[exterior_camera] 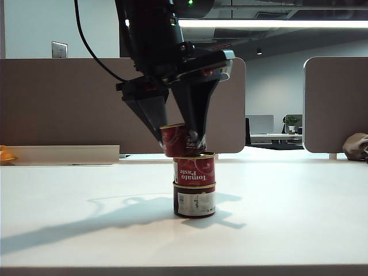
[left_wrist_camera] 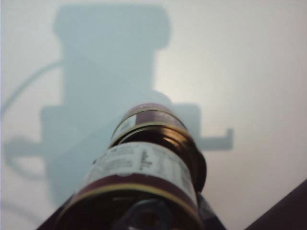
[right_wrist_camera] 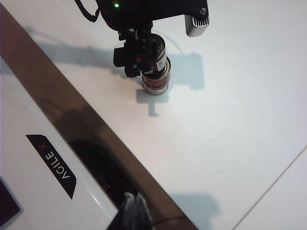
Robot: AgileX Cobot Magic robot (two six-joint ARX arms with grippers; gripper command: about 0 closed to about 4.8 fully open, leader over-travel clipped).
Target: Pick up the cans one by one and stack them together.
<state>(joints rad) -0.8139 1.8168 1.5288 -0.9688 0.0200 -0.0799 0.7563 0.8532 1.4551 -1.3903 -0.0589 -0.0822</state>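
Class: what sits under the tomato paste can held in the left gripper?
Two stacked cans: the middle can on the bottom can, on the table. The left gripper covers whether the held can touches them.

open-plan office: desk partitions [exterior_camera: 69,103], monitor [exterior_camera: 260,123]

Table [exterior_camera: 299,218]: white, under the gripper's shadow.
Partition panels [exterior_camera: 63,103]: dark brown, behind the hand.
Wall plate [exterior_camera: 58,49]: upper left of the hand.
Potted plant [exterior_camera: 291,121]: far right, behind.
Orange object [exterior_camera: 4,154]: far left edge.
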